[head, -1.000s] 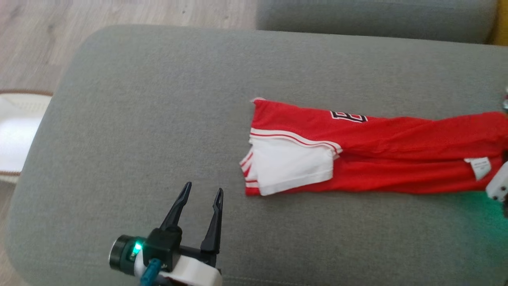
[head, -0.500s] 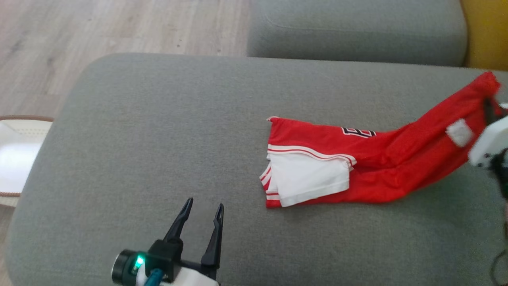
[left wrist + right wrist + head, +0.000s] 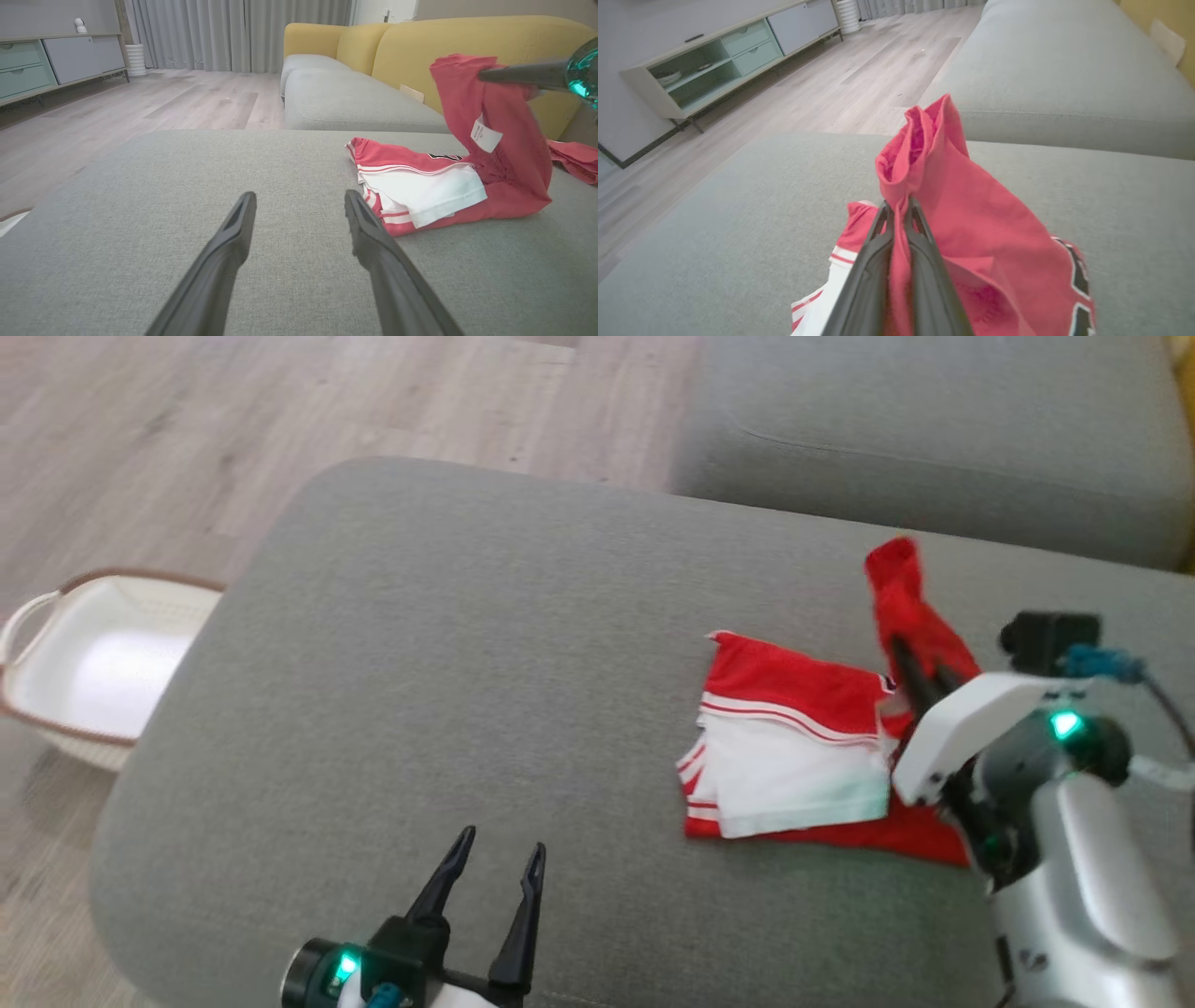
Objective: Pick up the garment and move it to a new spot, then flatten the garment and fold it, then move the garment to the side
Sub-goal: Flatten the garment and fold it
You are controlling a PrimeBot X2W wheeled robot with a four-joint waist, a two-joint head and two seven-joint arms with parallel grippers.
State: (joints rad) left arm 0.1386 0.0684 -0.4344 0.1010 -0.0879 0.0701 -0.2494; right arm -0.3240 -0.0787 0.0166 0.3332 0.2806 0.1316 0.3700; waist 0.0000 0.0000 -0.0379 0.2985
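Note:
A red garment with white panels and striped trim lies on the grey sofa cushion. My right gripper is shut on its far red end, holding that end up and folded back over the part that lies flat. The pinched cloth bunches above the closed fingertips in the right wrist view. In the left wrist view the raised end hangs with a white label showing. My left gripper stands open and empty near the cushion's front edge, well left of the garment.
A white laundry basket with a brown rim sits on the wooden floor to the left of the cushion. A second grey cushion lies behind. A yellow sofa back rises beyond, and a low cabinet stands across the room.
My right gripper has lifted the garment's right end and carried it left, over the flat part. The head camera has also shifted. The left gripper has stayed open in place.

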